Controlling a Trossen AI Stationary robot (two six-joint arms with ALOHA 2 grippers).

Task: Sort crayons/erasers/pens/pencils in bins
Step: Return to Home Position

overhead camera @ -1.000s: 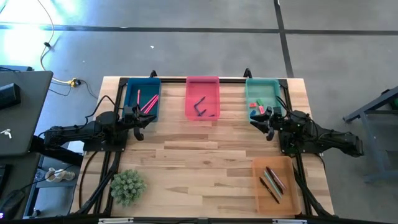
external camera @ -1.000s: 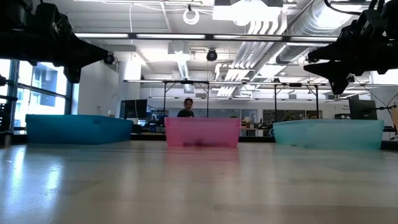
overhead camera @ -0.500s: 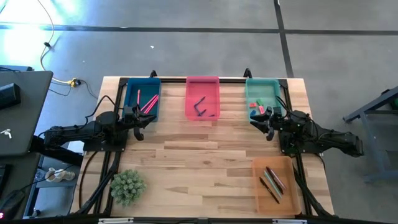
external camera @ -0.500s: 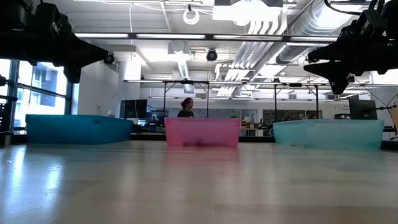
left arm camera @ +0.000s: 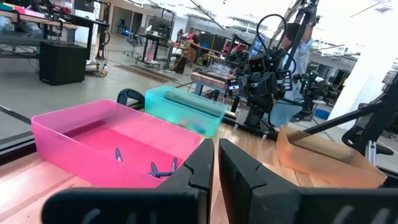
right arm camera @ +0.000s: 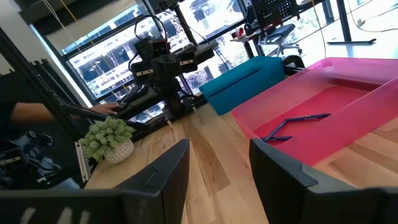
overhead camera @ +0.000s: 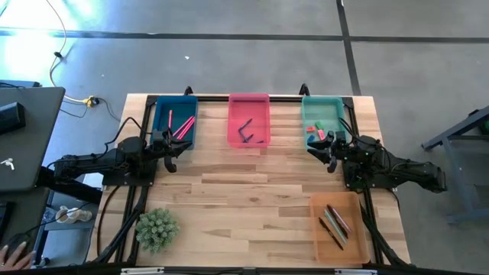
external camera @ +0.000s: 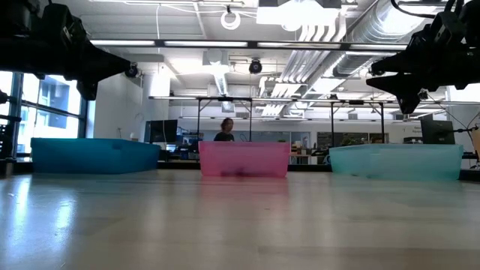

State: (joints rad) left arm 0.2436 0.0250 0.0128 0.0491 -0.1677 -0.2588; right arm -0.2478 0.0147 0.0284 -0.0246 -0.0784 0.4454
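Over the table in the high view, the left gripper (overhead camera: 170, 156) is hanging just in front of the dark blue bin (overhead camera: 176, 99) and the right gripper (overhead camera: 325, 156) just in front of the teal bin (overhead camera: 322, 99), where the erasers (overhead camera: 315, 132) are lying. The pink bin (overhead camera: 249, 97) is sitting between those two, the orange bin (overhead camera: 321, 202) is near the right arm's base, and the bare wood is showing no loose sticks or blocks. In the low view, both arms are hovering high above the three far bins, with nothing dangling from them. In the left wrist view, the left gripper's fingers (left arm camera: 202, 171) are nearly touching and gripping nothing. In the right wrist view, the right gripper's fingers (right arm camera: 168, 171) are partly open and empty. The sorting is looking finished, so the homing step is in hand. The next move is calling only for both arms to fold back to rest, clear of the bins.
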